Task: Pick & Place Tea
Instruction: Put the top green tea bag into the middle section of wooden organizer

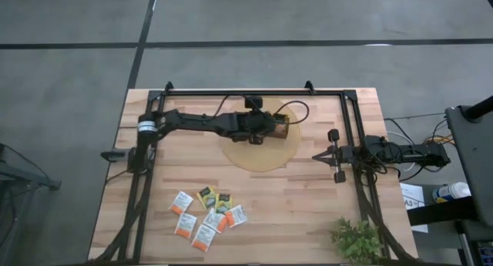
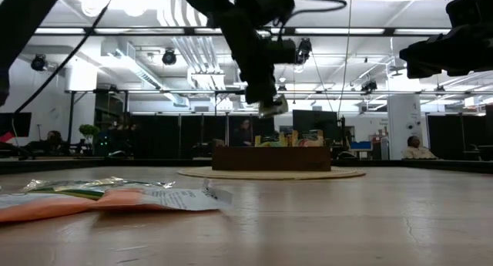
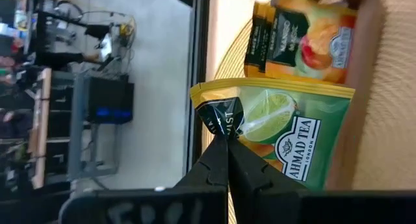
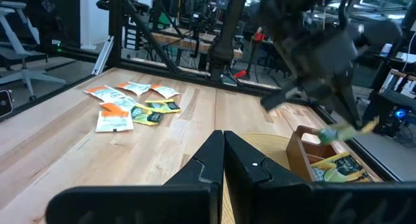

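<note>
High view: The left arm reaches across the far half of the light wooden table [image 1: 308,189]. The left gripper [image 1: 260,135] is over the brown wooden tray [image 1: 279,129], which stands on a round woven yellow mat [image 1: 262,154]. The right arm is parked at the table's right edge, with the right gripper [image 1: 322,156] pointing inward, just beside the mat. A loose cluster of small flat paper tea packets [image 1: 206,218], white-and-orange and yellow-green, lies on the near half of the table, well apart from the tray. A green leafy plant [image 1: 356,239] stands at the near right corner.

Low view: The left gripper [image 2: 269,104] hangs above the tray [image 2: 271,158], fingers pinched on a small packet that is clear of the tray. Upright packets show inside the tray. The table cluster [image 2: 115,196] lies in the near left foreground. People are visible in the room behind.

Left wrist view: The left gripper [image 3: 226,138] is closed on the dark corner of a yellow-green tea packet with a lime picture [image 3: 279,136]. Beyond it, an orange-red packet with a dark panel [image 3: 302,36] stands in the tray, against the tray wall [image 3: 354,107].

Right wrist view: The right gripper [image 4: 223,143] is closed with nothing between its fingers. The cluster [image 4: 133,104] lies far across the table. The tray [image 4: 302,152] holds several packets. The left gripper [image 4: 338,130] holds its packet above the tray.
</note>
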Controlling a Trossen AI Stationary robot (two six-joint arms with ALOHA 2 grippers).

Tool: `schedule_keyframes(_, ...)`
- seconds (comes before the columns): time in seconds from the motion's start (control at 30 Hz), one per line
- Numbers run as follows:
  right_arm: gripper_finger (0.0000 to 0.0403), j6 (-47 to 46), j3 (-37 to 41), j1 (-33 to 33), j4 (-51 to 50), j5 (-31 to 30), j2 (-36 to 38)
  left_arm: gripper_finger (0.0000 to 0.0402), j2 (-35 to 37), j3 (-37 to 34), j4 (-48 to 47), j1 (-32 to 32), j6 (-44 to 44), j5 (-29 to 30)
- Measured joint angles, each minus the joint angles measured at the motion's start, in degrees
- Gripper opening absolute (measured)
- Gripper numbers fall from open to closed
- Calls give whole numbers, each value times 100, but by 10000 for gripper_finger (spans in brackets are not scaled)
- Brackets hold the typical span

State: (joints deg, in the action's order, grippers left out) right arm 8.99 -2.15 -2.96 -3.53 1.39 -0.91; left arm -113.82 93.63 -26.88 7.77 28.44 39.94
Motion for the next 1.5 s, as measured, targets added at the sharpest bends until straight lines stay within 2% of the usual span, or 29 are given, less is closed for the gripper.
schedule_keyframes(0.37,9,0,0,0,-1,-1,2,0,-720,321,271,151,109,445)
schedule_keyframes(0.7,9,0,0,0,-2,0,2,0,-765,275,287,248,23,437)
schedule_keyframes(1.03,9,0,0,0,-2,0,2,0,-765,172,338,258,-219,107)
schedule_keyframes(1.5,9,0,0,0,0,0,2,0,-765,-22,539,264,-57,351)
